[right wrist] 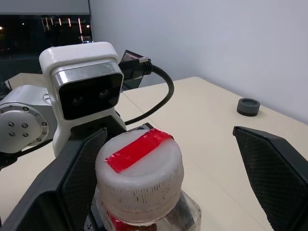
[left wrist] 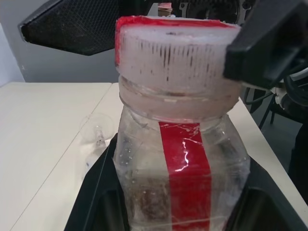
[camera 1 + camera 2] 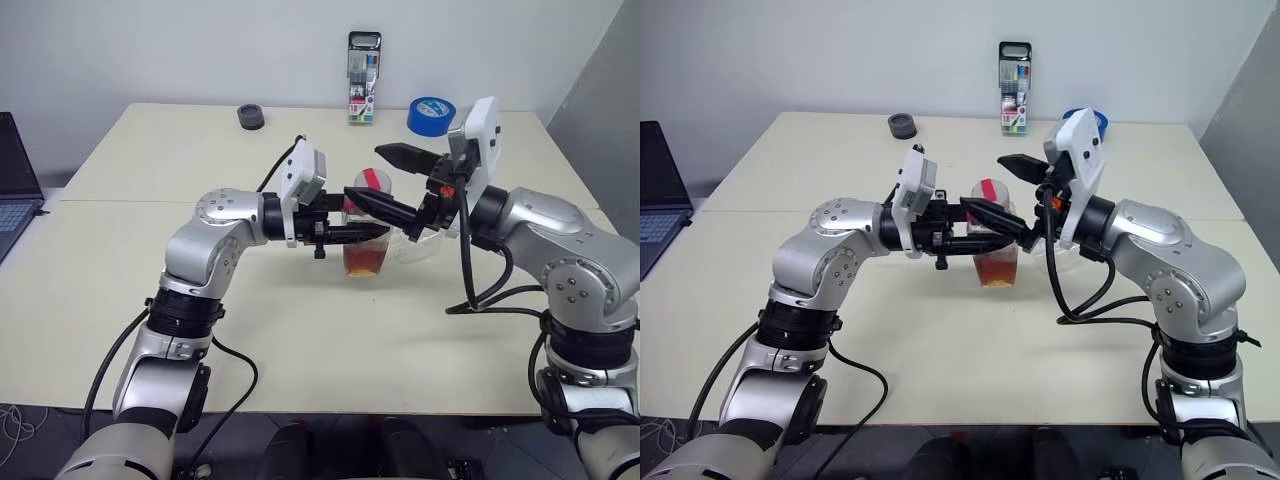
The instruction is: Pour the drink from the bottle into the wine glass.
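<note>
left gripper (image 3: 372, 232) pinches the light, slippery clear squarish plastic bottle (image 3: 365, 235) mid-body; right gripper (image 3: 395, 182) gapes wide astride its ribbed cap (image 1: 139, 174)

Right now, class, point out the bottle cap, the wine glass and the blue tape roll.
bottle cap (image 1: 139, 169), right wrist view, on its ribbed white side.
wine glass (image 2: 97, 129), left wrist view, on the bowl, lying on the table.
blue tape roll (image 3: 430, 114), left eye view, on its outer face.

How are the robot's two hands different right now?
The left hand is shut on the small clear plastic bottle with the red label strip, gripping its body; the right hand is wide open, holding nothing. The left hand points sideways across the bottle, while the right hand's fingers straddle the white cap. Both have two black fingers.
</note>
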Robot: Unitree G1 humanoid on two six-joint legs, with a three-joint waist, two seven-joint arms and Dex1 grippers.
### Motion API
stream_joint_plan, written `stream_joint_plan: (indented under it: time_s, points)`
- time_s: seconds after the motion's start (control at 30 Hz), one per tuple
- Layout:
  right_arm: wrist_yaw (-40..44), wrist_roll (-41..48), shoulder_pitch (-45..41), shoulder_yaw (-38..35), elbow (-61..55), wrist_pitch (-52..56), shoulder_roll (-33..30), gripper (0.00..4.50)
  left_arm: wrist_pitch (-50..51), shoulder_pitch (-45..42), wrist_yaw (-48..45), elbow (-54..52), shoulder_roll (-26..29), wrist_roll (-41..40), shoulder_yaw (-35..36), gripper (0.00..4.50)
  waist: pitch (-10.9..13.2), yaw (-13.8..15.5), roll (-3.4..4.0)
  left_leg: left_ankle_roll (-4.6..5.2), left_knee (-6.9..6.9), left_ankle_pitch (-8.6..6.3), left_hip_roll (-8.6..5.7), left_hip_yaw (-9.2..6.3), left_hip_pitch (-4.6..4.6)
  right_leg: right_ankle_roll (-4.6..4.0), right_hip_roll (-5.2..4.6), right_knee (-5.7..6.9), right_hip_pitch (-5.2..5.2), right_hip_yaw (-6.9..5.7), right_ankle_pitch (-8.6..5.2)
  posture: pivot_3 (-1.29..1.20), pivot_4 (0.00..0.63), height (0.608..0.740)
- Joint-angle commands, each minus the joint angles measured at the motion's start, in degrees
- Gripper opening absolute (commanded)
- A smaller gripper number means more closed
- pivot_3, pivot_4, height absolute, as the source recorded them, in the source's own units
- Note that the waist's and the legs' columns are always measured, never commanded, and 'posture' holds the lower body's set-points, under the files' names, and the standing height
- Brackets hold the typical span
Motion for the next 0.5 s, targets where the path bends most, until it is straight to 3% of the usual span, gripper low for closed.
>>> stream_joint_plan:
  time_s: [0.03,0.5]
  points:
    - [0.20,-0.48,0.35,-1.68,-1.16,-1.28,-1.72,4.47,-0.85,-1.66,-0.23,-1.58,0.30,-0.85,0.95,1.82,0.00,-0.01,0.00,0.00,0.00,0.00,0.00,0.00,0.00,0.00,0.00,0.00,0.00,0.00,0.00,0.00,0.150,0.740]
    - [0.78,8.47,2.40,-6.08,-5.65,3.48,-7.91,4.47,-0.83,-1.23,-0.12,-2.03,0.10,-1.10,0.68,1.82,0.00,-0.04,0.00,0.16,0.00,-0.09,0.00,0.00,0.00,0.00,0.00,0.00,0.01,0.00,0.00,0.00,0.150,0.740]
